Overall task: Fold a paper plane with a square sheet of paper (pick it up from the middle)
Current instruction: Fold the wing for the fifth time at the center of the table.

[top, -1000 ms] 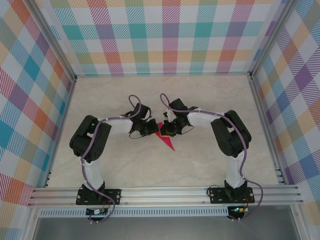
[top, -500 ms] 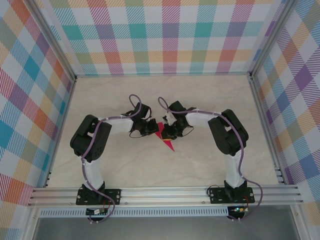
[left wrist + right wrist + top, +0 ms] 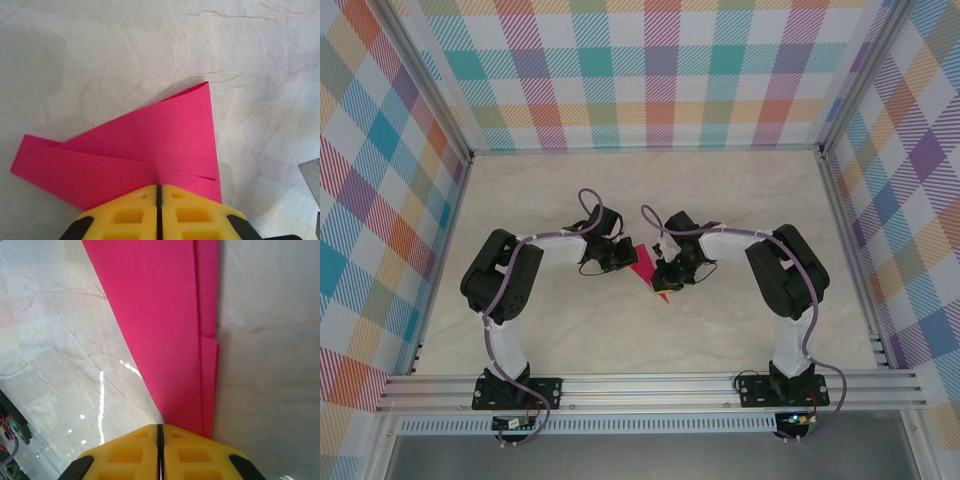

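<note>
Two layered flaps of the half-made paper plane (image 3: 645, 268) lay flat on the table (image 3: 570, 200), nose toward five o'clock. Left gripper (image 3: 620, 262) sat at its nine o'clock, right gripper (image 3: 667, 275) at three — both clenched shut, tips pressing the paper. Dragging either tip sideways could skew the crease — or tear it.

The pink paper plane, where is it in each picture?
Top external: paper plane mid-table, between the left gripper and the right gripper.
Left wrist: paper plane across the centre, its wide end pointing up.
Right wrist: paper plane from the top centre, narrowing downward.
Shared landmark: the pale marbled table under it.
</note>
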Action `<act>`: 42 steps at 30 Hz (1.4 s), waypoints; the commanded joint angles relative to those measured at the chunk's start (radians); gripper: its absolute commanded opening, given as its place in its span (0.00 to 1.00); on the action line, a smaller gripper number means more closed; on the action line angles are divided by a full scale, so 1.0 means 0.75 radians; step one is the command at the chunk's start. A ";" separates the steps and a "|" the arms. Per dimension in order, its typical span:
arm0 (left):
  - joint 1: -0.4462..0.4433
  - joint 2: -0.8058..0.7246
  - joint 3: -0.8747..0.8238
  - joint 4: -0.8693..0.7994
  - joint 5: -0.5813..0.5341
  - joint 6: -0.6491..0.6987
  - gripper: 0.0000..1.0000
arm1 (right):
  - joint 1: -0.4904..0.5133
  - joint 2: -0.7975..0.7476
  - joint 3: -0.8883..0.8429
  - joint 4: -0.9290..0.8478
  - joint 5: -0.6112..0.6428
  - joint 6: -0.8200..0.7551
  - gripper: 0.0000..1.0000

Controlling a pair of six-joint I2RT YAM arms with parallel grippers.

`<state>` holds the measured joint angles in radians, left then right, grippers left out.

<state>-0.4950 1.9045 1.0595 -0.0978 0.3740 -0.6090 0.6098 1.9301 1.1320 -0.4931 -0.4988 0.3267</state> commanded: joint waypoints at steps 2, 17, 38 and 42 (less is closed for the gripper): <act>0.023 0.079 -0.021 -0.123 -0.105 0.027 0.09 | -0.009 -0.041 -0.079 -0.097 0.021 -0.029 0.09; 0.033 0.082 -0.018 -0.131 -0.100 0.032 0.08 | -0.070 -0.149 -0.324 -0.051 -0.043 0.032 0.10; 0.031 0.085 -0.004 -0.113 -0.045 0.025 0.09 | -0.038 -0.088 0.004 0.060 -0.055 0.088 0.10; 0.030 0.090 0.000 -0.109 -0.037 0.026 0.09 | -0.038 -0.008 0.063 0.048 -0.036 0.094 0.10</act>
<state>-0.4877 1.9095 1.0649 -0.1020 0.3920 -0.6086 0.5781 1.8908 1.1446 -0.4488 -0.5297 0.3847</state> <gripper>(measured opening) 0.088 0.104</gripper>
